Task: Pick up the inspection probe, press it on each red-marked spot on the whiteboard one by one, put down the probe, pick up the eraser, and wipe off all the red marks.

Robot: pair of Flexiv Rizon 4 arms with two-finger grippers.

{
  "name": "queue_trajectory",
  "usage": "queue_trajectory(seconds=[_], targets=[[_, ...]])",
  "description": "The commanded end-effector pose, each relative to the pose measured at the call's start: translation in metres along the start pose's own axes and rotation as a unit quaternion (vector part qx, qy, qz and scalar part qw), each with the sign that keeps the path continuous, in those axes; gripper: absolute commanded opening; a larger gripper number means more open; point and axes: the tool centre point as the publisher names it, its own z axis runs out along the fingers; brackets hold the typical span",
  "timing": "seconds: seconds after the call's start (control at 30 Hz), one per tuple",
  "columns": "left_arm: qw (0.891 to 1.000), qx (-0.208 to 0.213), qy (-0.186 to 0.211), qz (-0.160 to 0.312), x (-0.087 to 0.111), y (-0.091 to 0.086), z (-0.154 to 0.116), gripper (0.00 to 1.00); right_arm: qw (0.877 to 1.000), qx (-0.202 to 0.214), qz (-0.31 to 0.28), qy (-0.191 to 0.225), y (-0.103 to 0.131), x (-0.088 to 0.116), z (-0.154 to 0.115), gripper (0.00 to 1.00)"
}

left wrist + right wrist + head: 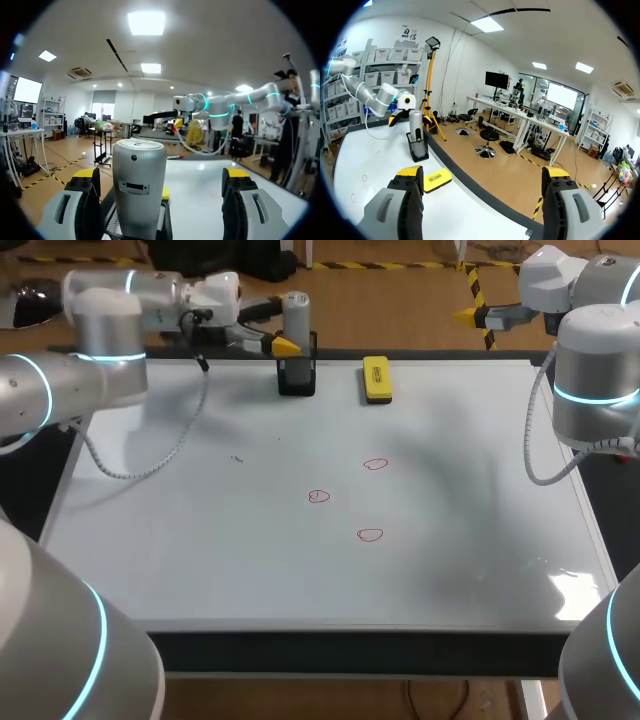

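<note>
Silver-grey rounded arms (pixel 100 380), cyan light rings (pixel 597 395), dangling grey cables (pixel 150 465), grey claws (pixel 162 182) (yellow tips (pixel 237 172))

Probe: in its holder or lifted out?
In, upright: the probe stands in its black holder; the open left gripper straddles it without closing.

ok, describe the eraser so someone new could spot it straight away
Start at the whiteboard that covers the table and follow it to its far edge. Near the middle of that edge a black holder has the grey probe standing upright in it, and the eraser lies just to the right of that. The eraser is a flat yellow block lying on the board, while its neighbour is a tall grey cylinder.
</note>
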Motion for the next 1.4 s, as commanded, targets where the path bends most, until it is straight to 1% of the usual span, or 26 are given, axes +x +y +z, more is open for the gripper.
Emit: queue_trajectory(seconds=[0.03, 0.23, 0.5, 0.77, 0.93, 1.1, 1.23, 1.4], targets=[[1.000, 0.001, -0.025, 0.003, 0.008, 0.000, 0.005, 1.00, 1.000, 0.001, 0.000, 0.000, 0.000, 0.000, 0.000, 1.00], [0.999, 0.003, -0.041, -0.001, 0.010, 0.007, 0.006, 1.00, 1.000, 0.001, 0.000, 0.000, 0.000, 0.000, 0.000, 1.00], [0.999, 0.005, -0.048, -0.005, 0.012, 0.018, 0.008, 1.00, 1.000, 0.001, 0.000, 0.000, 0.000, 0.000, 0.000, 1.00], [0.999, 0.005, -0.053, -0.006, 0.011, 0.021, 0.010, 1.00, 1.000, 0.001, 0.000, 0.000, 0.000, 0.000, 0.000, 1.00], [0.999, 0.006, -0.054, -0.003, 0.007, 0.022, 0.009, 1.00, 1.000, 0.001, 0.000, 0.000, 0.000, 0.000, 0.000, 1.00], [0.999, 0.009, -0.049, 0.000, 0.001, 0.024, 0.010, 1.00, 1.000, 0.001, 0.000, 0.000, 0.000, 0.000, 0.000, 1.00], [0.999, 0.016, -0.036, 0.003, -0.005, 0.025, 0.011, 1.00, 1.000, 0.001, 0.000, 0.000, 0.000, 0.000, 0.000, 1.00], [1.000, 0.012, -0.027, 0.004, -0.011, 0.025, 0.010, 1.00, 1.000, 0.001, 0.000, 0.000, 0.000, 0.000, 0.000, 1.00]])
